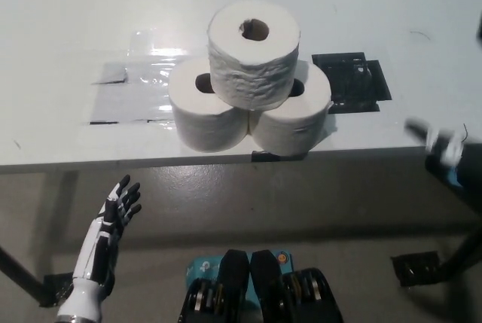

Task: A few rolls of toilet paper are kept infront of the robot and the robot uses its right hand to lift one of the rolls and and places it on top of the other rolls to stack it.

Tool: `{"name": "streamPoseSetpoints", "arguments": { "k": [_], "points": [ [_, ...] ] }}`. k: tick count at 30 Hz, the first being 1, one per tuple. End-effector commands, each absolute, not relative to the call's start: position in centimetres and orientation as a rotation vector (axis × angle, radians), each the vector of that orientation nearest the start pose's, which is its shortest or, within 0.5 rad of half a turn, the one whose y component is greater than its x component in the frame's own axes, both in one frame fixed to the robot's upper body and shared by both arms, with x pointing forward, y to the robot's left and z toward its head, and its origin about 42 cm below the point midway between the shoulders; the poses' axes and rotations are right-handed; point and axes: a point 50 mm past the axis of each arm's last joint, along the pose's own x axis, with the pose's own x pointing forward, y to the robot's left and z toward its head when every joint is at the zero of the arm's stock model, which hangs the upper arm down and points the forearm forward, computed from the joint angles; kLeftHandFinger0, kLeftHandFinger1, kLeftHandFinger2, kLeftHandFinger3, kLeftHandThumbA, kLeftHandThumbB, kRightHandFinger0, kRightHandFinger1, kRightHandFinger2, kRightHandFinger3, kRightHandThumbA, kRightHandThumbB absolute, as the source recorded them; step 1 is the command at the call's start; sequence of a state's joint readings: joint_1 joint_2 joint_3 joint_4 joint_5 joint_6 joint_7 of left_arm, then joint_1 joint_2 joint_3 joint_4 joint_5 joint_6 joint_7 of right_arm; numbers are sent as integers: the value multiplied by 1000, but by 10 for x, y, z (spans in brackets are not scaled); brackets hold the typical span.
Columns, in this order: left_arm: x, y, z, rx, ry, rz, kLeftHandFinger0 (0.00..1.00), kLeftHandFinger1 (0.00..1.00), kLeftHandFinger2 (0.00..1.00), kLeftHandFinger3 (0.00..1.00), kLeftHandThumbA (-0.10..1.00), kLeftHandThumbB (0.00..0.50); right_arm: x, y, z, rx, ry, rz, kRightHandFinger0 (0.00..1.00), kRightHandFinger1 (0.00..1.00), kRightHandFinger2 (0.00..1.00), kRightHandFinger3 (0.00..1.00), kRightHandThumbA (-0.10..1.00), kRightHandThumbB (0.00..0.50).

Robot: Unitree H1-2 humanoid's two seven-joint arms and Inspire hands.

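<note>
Three white toilet paper rolls stand near the table's front edge. The top roll (252, 52) rests upright on the left roll (205, 112) and the right roll (295, 116), bridging both. Nothing touches the stack. My white left hand (117, 214) hangs open below the table edge at the lower left, fingers spread. A motion-blurred pale and dark shape at the right edge, level with the table's front edge, seems to be my right hand (438, 141). It is well to the right of the rolls and too smeared to read.
The white table (75, 7) carries a clear tape patch (132, 93) left of the rolls and a black tape patch (354, 82) on their right. Below the table edge lies grey floor, with a blue object (457, 172) at the bottom centre.
</note>
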State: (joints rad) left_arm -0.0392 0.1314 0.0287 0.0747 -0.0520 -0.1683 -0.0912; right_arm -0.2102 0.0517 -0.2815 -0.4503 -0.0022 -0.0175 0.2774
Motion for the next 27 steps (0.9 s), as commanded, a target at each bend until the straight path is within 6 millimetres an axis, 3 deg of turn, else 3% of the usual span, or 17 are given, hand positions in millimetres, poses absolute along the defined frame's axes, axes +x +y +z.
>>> {"name": "streamPoseSetpoints", "arguments": {
  "k": [1, 3, 6, 11, 15, 18, 21, 27],
  "points": [
    [286, 271, 107, 87, -169, -74, 1000, 1000, 1000, 1000, 1000, 125, 274, -233, 244, -7, -743, -57, 1000, 1000, 1000, 1000, 1000, 252],
    [278, 270, 102, 82, -145, -76, 1000, 1000, 1000, 1000, 1000, 129, 278, -230, 231, -3, -703, -52, 1000, 1000, 1000, 1000, 1000, 225],
    [267, 269, 95, 94, -129, -80, 1000, 1000, 1000, 1000, 1000, 124, 284, -224, 202, -21, -622, -57, 1000, 1000, 1000, 1000, 1000, 223],
    [262, 268, 90, 72, -126, -98, 1000, 1000, 1000, 1000, 1000, 98, 289, -210, 163, 4, -496, -32, 1000, 1000, 1000, 1000, 1000, 125],
    [260, 270, 89, 96, -126, -95, 1000, 1000, 1000, 1000, 1000, 81, 298, -202, 137, -4, -433, -10, 1000, 1000, 1000, 1000, 1000, 146],
    [259, 268, 89, 80, -125, -94, 1000, 1000, 1000, 1000, 1000, 81, 301, -198, 128, -9, -418, 5, 1000, 1000, 1000, 1000, 1000, 83],
    [257, 268, 88, 81, -123, -94, 1000, 1000, 1000, 1000, 1000, 92, 303, -195, 120, -16, -406, 26, 1000, 1000, 1000, 1000, 1000, 61],
    [258, 269, 90, 93, -134, -85, 1000, 1000, 1000, 1000, 1000, 79, 306, -189, 110, -27, -379, 40, 1000, 1000, 1000, 1000, 1000, 99]
  ]
}}
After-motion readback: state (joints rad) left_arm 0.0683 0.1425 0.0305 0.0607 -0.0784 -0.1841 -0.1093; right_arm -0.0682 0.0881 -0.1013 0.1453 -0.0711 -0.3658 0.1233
